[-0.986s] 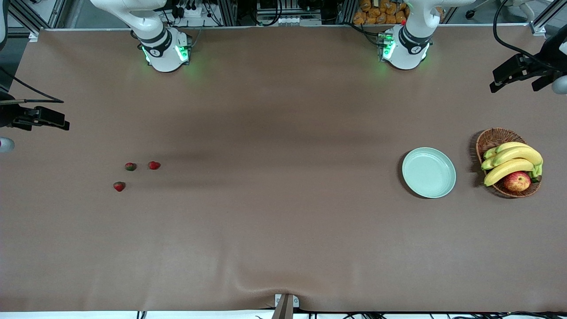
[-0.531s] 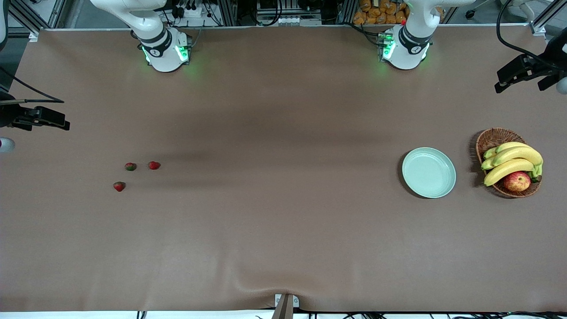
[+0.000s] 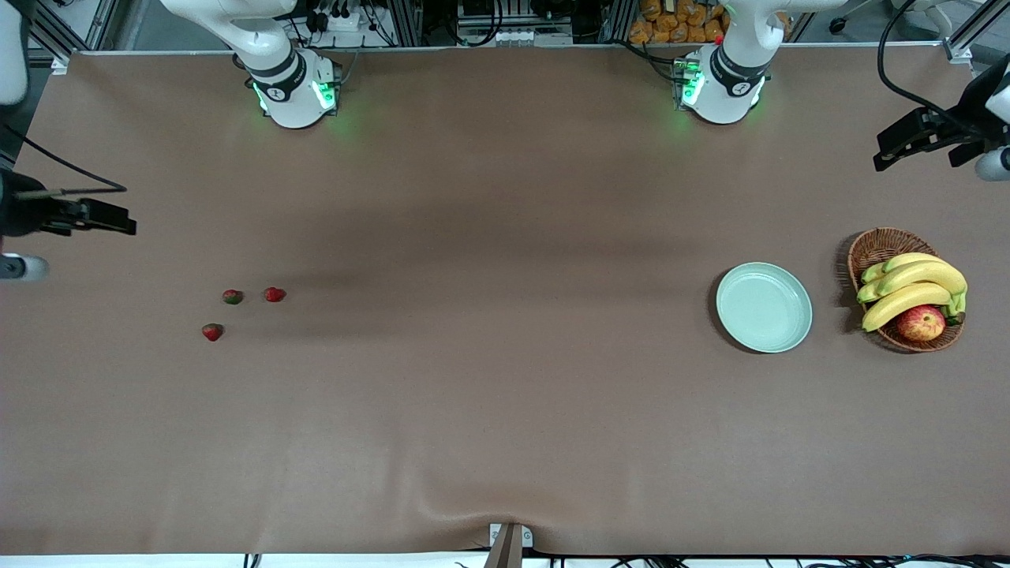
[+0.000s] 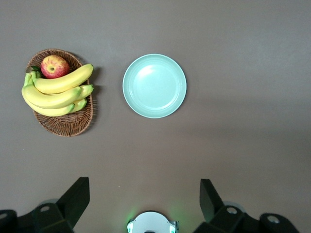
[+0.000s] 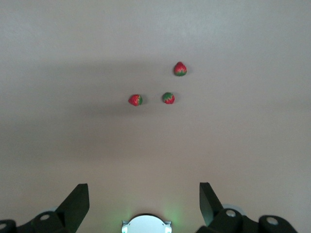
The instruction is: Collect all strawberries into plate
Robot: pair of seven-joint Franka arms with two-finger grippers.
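Observation:
Three small red strawberries lie apart from one another toward the right arm's end of the table: one (image 3: 274, 294), one beside it (image 3: 232, 297) and one nearer the front camera (image 3: 212, 332). In the right wrist view they show as three berries (image 5: 180, 69), (image 5: 168, 98), (image 5: 135, 100). The pale mint-green plate (image 3: 764, 307) (image 4: 154, 86) sits empty toward the left arm's end. My right gripper (image 3: 99, 225) (image 5: 144, 196) hangs open, high over the table's edge at its own end. My left gripper (image 3: 914, 160) (image 4: 144, 194) hangs open, high over the other end.
A brown wicker basket (image 3: 876, 246) (image 4: 63, 121) with bananas (image 3: 911, 288) and a red-yellow apple (image 3: 921, 323) (image 4: 54, 66) stands beside the plate, closer to the table's end. The two arm bases (image 3: 296, 95) (image 3: 720, 87) stand along the back edge.
The right gripper has drifted a little toward the table's middle. The left gripper has only wavered in place. Berries, plate and basket have not moved.

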